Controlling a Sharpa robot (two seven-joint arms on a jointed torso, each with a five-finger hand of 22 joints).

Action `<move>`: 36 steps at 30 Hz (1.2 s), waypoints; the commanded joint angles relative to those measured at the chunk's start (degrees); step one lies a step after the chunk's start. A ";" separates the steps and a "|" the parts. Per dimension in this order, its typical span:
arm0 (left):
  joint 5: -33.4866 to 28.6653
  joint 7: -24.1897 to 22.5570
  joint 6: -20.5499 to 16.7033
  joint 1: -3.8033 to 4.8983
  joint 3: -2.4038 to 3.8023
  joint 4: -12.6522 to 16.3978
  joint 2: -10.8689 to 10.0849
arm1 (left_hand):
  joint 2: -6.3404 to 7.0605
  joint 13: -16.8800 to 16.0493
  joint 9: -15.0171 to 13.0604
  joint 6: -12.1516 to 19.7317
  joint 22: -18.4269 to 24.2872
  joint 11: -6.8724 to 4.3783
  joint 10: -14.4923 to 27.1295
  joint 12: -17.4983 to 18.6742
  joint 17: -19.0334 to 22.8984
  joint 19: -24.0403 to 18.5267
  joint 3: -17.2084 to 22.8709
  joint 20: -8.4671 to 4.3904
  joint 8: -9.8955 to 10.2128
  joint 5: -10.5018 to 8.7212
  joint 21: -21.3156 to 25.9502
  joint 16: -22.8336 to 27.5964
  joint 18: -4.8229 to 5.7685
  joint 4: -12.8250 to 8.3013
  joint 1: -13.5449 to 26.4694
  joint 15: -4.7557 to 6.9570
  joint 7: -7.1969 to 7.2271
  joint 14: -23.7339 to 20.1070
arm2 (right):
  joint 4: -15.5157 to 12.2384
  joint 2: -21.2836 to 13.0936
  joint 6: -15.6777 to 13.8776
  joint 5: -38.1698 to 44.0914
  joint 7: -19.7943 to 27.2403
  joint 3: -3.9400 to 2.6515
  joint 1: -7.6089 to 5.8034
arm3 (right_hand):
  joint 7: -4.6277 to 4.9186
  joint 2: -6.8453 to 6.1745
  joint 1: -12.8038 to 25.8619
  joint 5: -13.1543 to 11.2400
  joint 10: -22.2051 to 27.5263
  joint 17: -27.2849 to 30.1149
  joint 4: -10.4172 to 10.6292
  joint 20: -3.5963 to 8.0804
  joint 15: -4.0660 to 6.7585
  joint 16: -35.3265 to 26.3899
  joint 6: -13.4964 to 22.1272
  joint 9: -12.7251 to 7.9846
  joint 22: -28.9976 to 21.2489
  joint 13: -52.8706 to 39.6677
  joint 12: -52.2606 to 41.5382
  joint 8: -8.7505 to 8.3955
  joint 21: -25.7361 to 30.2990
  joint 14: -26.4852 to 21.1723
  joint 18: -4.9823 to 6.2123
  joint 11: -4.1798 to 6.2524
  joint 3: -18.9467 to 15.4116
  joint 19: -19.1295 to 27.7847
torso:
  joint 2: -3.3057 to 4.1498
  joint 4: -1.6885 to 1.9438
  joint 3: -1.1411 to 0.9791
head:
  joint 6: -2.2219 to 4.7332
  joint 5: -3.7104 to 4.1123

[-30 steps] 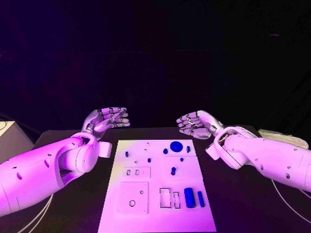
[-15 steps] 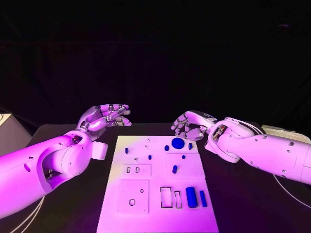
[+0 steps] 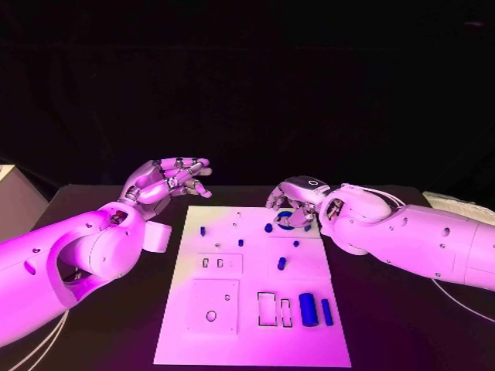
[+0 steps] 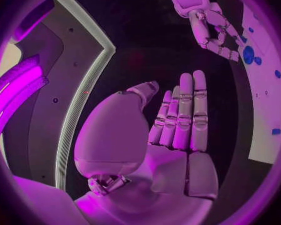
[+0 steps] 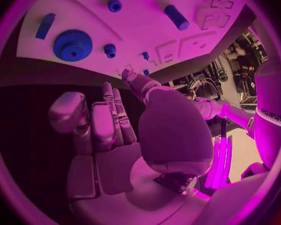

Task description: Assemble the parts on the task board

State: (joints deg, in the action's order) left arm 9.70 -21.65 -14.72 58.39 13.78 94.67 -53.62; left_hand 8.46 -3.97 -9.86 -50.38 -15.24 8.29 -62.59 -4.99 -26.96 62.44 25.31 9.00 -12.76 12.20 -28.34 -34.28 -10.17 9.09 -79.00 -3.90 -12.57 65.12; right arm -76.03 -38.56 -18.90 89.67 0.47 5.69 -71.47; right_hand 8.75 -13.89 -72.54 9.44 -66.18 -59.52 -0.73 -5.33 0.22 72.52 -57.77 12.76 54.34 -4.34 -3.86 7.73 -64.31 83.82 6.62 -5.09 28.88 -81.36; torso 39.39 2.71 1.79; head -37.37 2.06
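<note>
The white task board (image 3: 242, 336) lies in the middle of the black table. A blue gear (image 3: 283, 216) sits at its far end, and my right hand (image 3: 293, 202) hovers right over it, fingers curled and holding nothing. The right wrist view shows the gear (image 5: 72, 45) just beyond the fingertips, with small blue pegs (image 5: 110, 50) beside it. A blue cylinder (image 3: 308, 308) and a thin blue bar (image 3: 327, 311) lie at the board's near right. My left hand (image 3: 169, 178) is raised off the board's far left corner, fingers loosely curled and empty.
Rectangular recesses (image 3: 272, 311) open in the board's near half, next to a square plate with a hole (image 3: 212, 315). A white box (image 3: 0, 202) stands at the table's left edge. A pale object (image 3: 456, 205) lies at the far right.
My right hand has come down and inward from beside the board to over the blue gear. My left hand has stayed loosely curled. The head camera has shifted.
</note>
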 commanded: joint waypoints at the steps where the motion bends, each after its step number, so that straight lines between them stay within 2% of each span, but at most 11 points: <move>1: 1.03 0.26 1.51 0.03 0.16 0.58 -0.24 | 0.13 -0.09 -0.10 -0.41 -0.52 0.16 -0.50 0.53 -0.52 -0.36 0.52 -0.12 0.25 -0.06 -0.86 -0.88 0.01 -0.09 0.46 -0.09 0.04 -0.64 | -0.07 0.16 3.36 4.30 -2.60 0.00 0.08 | -0.02 -0.41 -0.25 -0.06 0.57 -0.33 0.03 0.04 -0.12 0.34 0.32 0.10 0.52 -0.06 0.25 -0.20 -0.46 1.85 -0.62 -0.02 -0.53 -0.32 | 0.50 0.24 0.17 | -0.20 0.26; 5: 1.16 0.43 1.36 0.03 0.27 0.89 -0.53 | 0.25 -0.07 -0.10 -0.31 -0.79 0.23 -0.43 0.67 -0.77 -0.61 0.52 -0.10 0.35 -0.08 -1.25 -1.28 0.02 -0.09 0.57 -0.14 -0.08 -0.90 | 0.24 0.47 3.96 4.67 -2.81 0.06 0.22 | -0.08 -0.32 -0.29 -0.15 0.82 -0.58 0.57 0.02 -0.12 0.93 0.07 0.35 1.09 -0.19 0.22 -0.02 -0.91 1.68 -0.67 0.00 -1.48 -0.34 | 0.74 0.29 0.21 | -0.21 0.18; 10: 1.23 0.58 1.28 0.03 0.37 1.18 -0.98 | 0.38 -0.04 -0.07 -0.04 -1.12 0.43 -0.17 0.89 -1.04 -0.93 0.55 -0.05 0.55 -0.07 -1.73 -1.73 0.06 -0.15 0.61 -0.26 -0.36 -1.23 | 0.53 0.76 4.75 4.89 -3.16 0.09 0.38 | -0.09 -0.22 -0.39 -0.11 0.76 -0.60 0.64 0.02 -0.12 1.02 -0.01 0.41 1.40 -0.24 0.18 0.03 -1.14 1.65 -0.71 0.01 -1.56 -0.40 | 1.03 0.39 0.15 | -0.34 0.36; 15: 1.28 0.71 1.16 0.03 0.44 1.50 -1.61 | 0.40 -0.05 -0.07 0.00 -1.23 0.48 -0.11 0.93 -1.12 -1.05 0.55 -0.02 0.59 -0.08 -1.88 -1.86 0.07 -0.15 0.65 -0.31 -0.41 -1.36 | 1.02 1.09 5.53 4.99 -3.62 0.13 0.55 | -0.16 -0.14 -0.65 -0.40 1.42 -0.37 1.01 0.00 -0.14 1.18 0.06 0.56 0.88 -0.28 0.33 0.01 -0.75 1.39 -0.58 0.00 -2.37 -0.12 | 1.30 0.60 0.26 | -0.42 0.63; 19: 1.31 0.78 1.03 0.03 0.48 1.62 -1.97 | 0.46 -0.04 -0.06 0.09 -1.40 0.55 0.00 1.00 -1.25 -1.23 0.53 0.02 0.67 -0.09 -2.12 -2.08 0.08 -0.16 0.71 -0.37 -0.50 -1.51 | 1.29 1.44 5.75 5.02 -3.73 0.16 0.73 | -0.19 -0.04 -0.74 -0.41 1.44 -0.45 1.06 0.00 -0.14 1.27 0.06 0.58 1.14 -0.30 0.30 0.01 -0.94 1.38 -0.62 0.01 -2.42 -0.17 | 1.55 0.51 0.19 | -0.32 0.43; 21: 1.32 0.82 0.99 0.03 0.49 1.64 -2.07 | 0.46 -0.04 -0.06 0.09 -1.40 0.55 0.00 1.00 -1.25 -1.23 0.53 0.02 0.67 -0.09 -2.12 -2.08 0.08 -0.16 0.71 -0.37 -0.50 -1.51 | 1.52 1.71 5.89 5.02 -3.77 0.17 0.80 | -0.22 0.19 -0.93 -0.40 1.40 -0.48 1.13 0.00 -0.13 1.35 0.01 0.63 1.35 -0.35 0.24 0.04 -1.09 1.36 -0.64 0.03 -2.41 -0.21 | 1.66 0.58 0.21 | -0.31 0.44; 26: 1.36 0.87 0.99 0.03 0.52 1.67 -2.17 | 0.46 -0.05 -0.06 0.13 -1.47 0.58 0.04 1.02 -1.30 -1.32 0.54 0.04 0.70 -0.10 -2.22 -2.18 0.09 -0.15 0.73 -0.40 -0.54 -1.59 | 2.27 2.38 5.66 4.92 -3.76 0.19 0.92 | -0.23 0.62 -1.06 -0.31 1.34 -0.83 1.39 0.00 -0.12 1.68 -0.09 0.71 1.80 -0.42 0.19 0.09 -1.42 1.38 -0.71 0.03 -2.36 -0.30 | 1.87 0.95 0.46 | -0.42 0.63; 30: 1.46 0.90 0.92 0.04 0.54 1.70 -2.36 | 0.46 -0.05 -0.06 0.13 -1.47 0.58 0.04 1.02 -1.30 -1.32 0.54 0.04 0.70 -0.10 -2.22 -2.18 0.09 -0.15 0.73 -0.40 -0.54 -1.59 | 2.81 2.98 5.63 4.86 -3.97 0.23 0.98 | -0.29 1.13 -1.22 -0.15 1.18 -1.17 1.70 0.01 -0.10 2.03 -0.02 0.77 2.21 -0.52 0.12 0.06 -1.73 1.42 -0.75 0.08 -2.13 -0.38 | 2.12 1.08 0.53 | -0.39 0.51; 33: 1.57 0.92 0.85 0.04 0.56 1.68 -2.47 | 0.46 -0.05 -0.07 0.15 -1.53 0.60 0.07 1.03 -1.34 -1.40 0.54 0.06 0.72 -0.11 -2.30 -2.25 0.09 -0.15 0.74 -0.42 -0.56 -1.67 | 3.17 3.26 5.80 4.85 -4.18 0.24 1.01 | -0.31 1.54 -1.44 -0.11 1.07 -1.03 1.90 0.01 -0.10 2.10 -0.13 0.87 2.21 -0.59 0.12 0.12 -1.73 1.36 -0.74 0.08 -1.79 -0.35 | 2.20 1.35 0.62 | -0.36 0.78; 36: 1.74 0.98 0.84 0.05 0.57 1.64 -2.65 | 0.49 -0.06 -0.07 0.20 -1.64 0.67 0.16 1.07 -1.38 -1.75 0.53 0.14 0.78 -0.11 -2.43 -2.30 0.13 -0.13 0.80 -0.49 -0.64 -2.03 | 3.38 3.39 5.85 4.84 -4.27 0.25 1.02 | -0.30 1.65 -1.52 -0.09 1.09 -0.98 1.96 0.02 -0.10 2.11 -0.15 0.90 2.10 -0.60 0.14 0.14 -1.65 1.33 -0.71 0.06 -1.66 -0.31 | 2.27 1.46 0.79 | -0.38 0.98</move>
State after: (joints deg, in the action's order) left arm 10.91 -20.55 -14.47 58.39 14.29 96.20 -56.25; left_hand 8.76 -3.98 -9.88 -50.38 -16.89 8.71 -62.56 -4.14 -28.29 60.66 25.47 9.11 -12.16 12.20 -30.64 -36.38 -10.16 8.93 -78.70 -4.42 -12.56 63.02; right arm -72.70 -35.23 -13.99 93.78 -3.35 5.94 -70.47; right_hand 8.74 -12.83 -74.06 9.21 -65.17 -60.55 1.07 -5.33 0.22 74.34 -57.76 13.59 56.49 -4.89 -3.86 7.73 -65.84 83.82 6.62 -5.09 27.07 -81.36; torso 41.52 3.96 2.41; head -37.75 2.89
